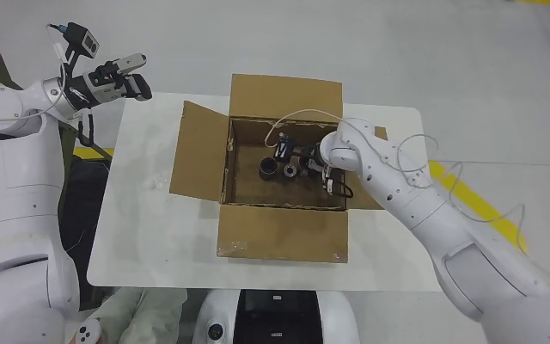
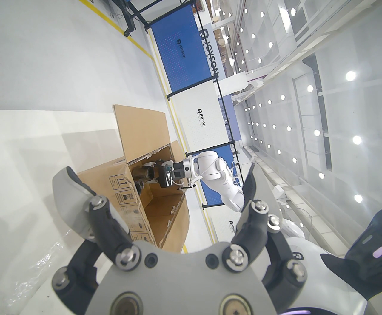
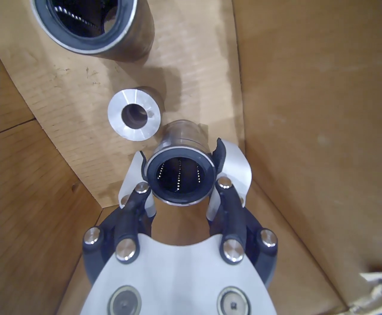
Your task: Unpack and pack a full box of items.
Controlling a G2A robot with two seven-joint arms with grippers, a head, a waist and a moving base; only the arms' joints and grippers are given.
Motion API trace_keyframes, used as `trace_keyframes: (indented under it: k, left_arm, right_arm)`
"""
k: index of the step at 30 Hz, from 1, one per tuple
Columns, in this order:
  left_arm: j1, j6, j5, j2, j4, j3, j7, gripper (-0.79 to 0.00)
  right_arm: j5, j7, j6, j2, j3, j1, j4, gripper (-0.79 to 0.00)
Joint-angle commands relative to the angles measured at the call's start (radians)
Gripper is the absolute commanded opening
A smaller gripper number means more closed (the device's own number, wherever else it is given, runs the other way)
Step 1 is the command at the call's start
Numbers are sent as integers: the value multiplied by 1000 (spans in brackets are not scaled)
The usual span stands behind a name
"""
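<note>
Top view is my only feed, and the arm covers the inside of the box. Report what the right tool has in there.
Observer: The right tool is shut on a small bearing, gripping its barrel from both sides.
Operator: List what else is in there.
Observer: A metal sleeve stands close beside the held bearing and a larger bearing farther off, both on the floor of the box.
Operator: Now check the left tool.
Observer: The left tool is open with nothing in it.
</note>
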State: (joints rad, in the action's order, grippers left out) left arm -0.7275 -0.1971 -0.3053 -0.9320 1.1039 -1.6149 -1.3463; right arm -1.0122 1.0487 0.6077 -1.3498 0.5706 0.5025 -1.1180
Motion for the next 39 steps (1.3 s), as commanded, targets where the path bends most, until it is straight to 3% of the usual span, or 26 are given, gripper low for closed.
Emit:
trace_keyframes:
  k: [1,19,39]
  left_arm:
    - [0,0,0,0,0,0,0,0]
    - [0,0,0,0,0,0,0,0]
    - [0,0,0,0,0,0,0,0]
  right_arm:
    - [-8,13,-3,9,15,11,-35,-785]
    - [-32,96,-8,129,274,241,-487,-785]
    - [57,23,3,215,570,519,-852,-785]
